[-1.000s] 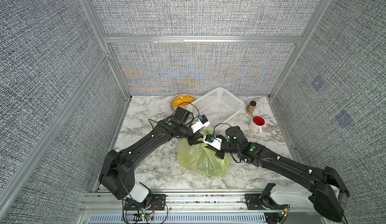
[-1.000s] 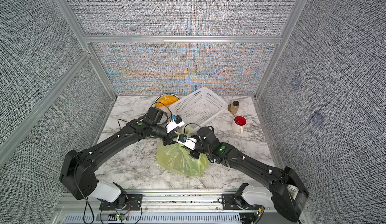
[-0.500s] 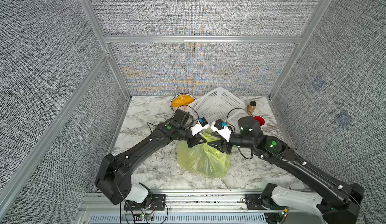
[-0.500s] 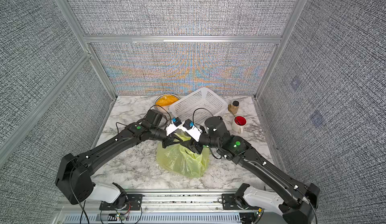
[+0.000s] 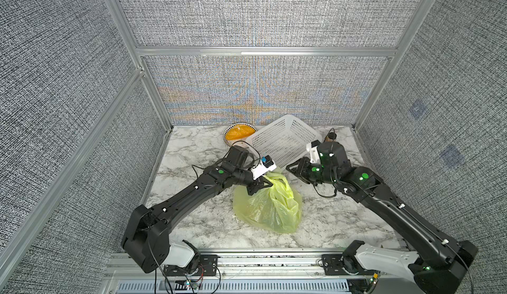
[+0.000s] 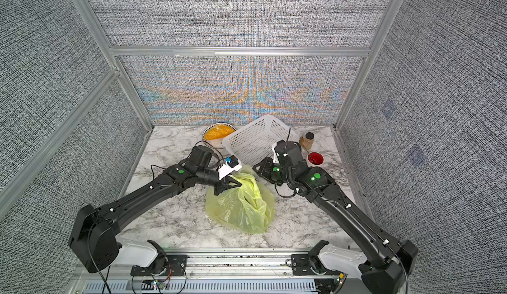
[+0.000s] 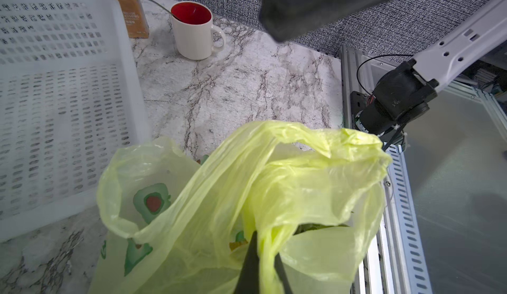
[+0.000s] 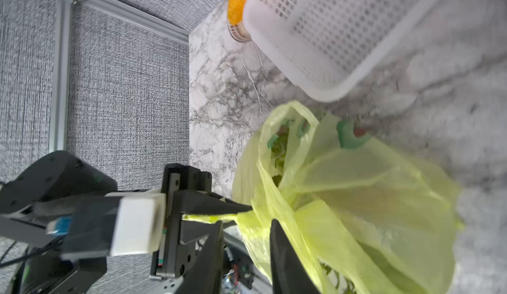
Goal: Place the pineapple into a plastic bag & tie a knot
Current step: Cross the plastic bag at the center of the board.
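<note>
The yellow-green plastic bag (image 5: 270,207) (image 6: 241,207) sits on the marble table, bulging, its mouth slack. Green pineapple leaves (image 8: 278,152) show inside it. My left gripper (image 5: 267,185) (image 6: 236,185) is shut on a bunched handle strip of the bag (image 7: 274,183) at its top left; in the left wrist view the strip runs between the left gripper's (image 7: 264,243) two dark fingers. My right gripper (image 5: 289,168) (image 6: 256,166) hovers to the right of the bag top, open, with nothing between its fingers (image 8: 277,240). A knot is not in view.
A white perforated basket (image 5: 285,139) leans tilted at the back, just behind both grippers. A bowl of orange food (image 5: 238,132) stands behind it to the left. A white mug with red inside and a spoon (image 6: 315,158) and a spice bottle (image 6: 308,139) stand at the back right.
My right gripper has opened, come off the bag top and drawn back to the right. The left gripper has shut on the handle strip, and the bag top has slumped.
</note>
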